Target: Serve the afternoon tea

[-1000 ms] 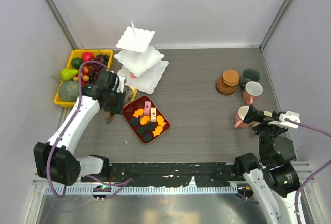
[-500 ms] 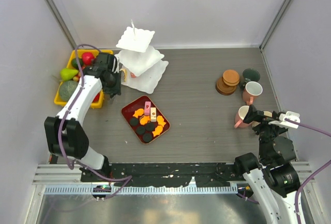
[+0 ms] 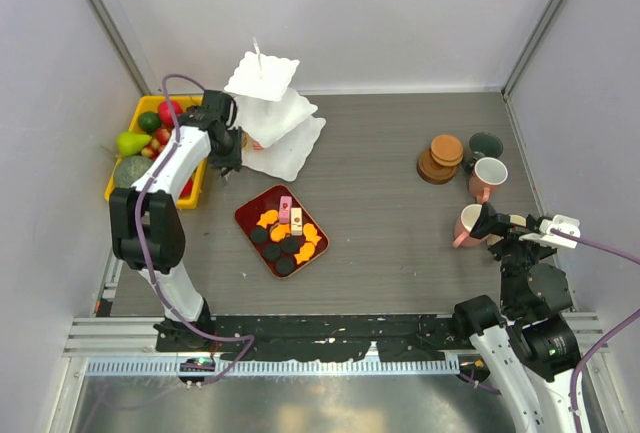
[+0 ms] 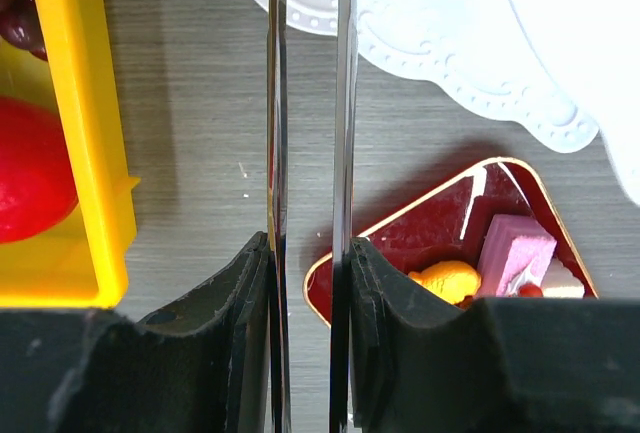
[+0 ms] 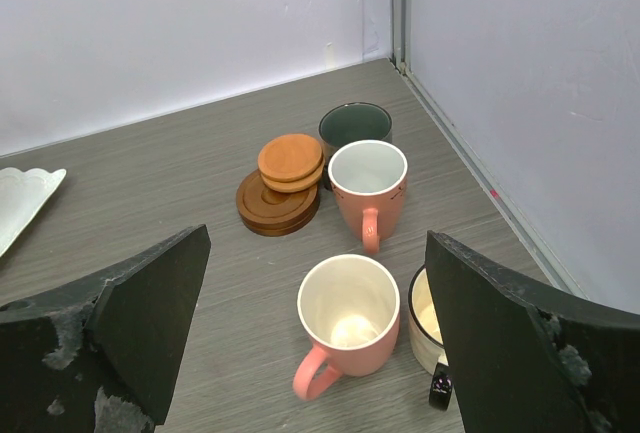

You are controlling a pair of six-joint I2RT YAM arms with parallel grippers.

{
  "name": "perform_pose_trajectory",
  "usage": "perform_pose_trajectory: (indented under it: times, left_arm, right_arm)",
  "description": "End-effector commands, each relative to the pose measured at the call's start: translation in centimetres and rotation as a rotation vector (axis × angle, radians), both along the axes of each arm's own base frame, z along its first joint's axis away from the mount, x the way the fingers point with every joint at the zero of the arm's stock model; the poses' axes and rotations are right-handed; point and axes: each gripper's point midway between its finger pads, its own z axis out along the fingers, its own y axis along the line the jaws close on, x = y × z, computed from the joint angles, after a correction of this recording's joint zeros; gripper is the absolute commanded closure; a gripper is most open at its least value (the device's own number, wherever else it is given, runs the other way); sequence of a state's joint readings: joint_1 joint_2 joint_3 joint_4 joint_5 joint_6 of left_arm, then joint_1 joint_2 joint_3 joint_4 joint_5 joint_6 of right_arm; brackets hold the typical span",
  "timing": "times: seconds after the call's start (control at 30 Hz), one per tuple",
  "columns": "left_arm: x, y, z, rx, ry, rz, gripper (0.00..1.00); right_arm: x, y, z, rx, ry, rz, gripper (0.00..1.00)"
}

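The white three-tier stand stands at the back left; its bottom tier shows in the left wrist view. My left gripper is between the stand and the yellow tray, shut on the metal tongs, whose two blades point at the bottom tier. A dark red tray holds orange, black and pink pastries; a pink one and an orange one show near the jaws. My right gripper is open above a pink mug.
A yellow tray of fruit sits at the far left. At the right are a second pink mug, a green mug, a beige mug and stacked brown coasters. Walls enclose the table.
My left arm has swung from beside the red tray back to the gap between the yellow tray and the stand. The right arm has not moved.
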State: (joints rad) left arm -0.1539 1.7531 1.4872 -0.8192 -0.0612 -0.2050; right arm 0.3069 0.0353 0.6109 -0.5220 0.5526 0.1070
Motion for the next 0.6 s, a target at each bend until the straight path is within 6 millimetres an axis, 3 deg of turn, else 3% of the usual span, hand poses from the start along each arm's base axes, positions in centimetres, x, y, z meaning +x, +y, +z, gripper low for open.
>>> perform_pose_trajectory:
  times: [0.0,0.3,0.57]
  left_arm:
    - [2.4,0.4,1.1,0.010,-0.061,0.017,0.77]
    - [1.7,0.4,-0.9,-0.003,-0.016,0.020,0.71]
    - [1.1,0.7,0.1,0.004,-0.025,0.013,0.56]
  right_arm:
    - [0.3,0.1,1.0,0.004,-0.036,0.000,0.05]
    - [0.3,0.1,1.1,0.004,-0.040,0.003,0.05]
    - [0.3,0.1,1.0,0.003,-0.037,0.003,0.05]
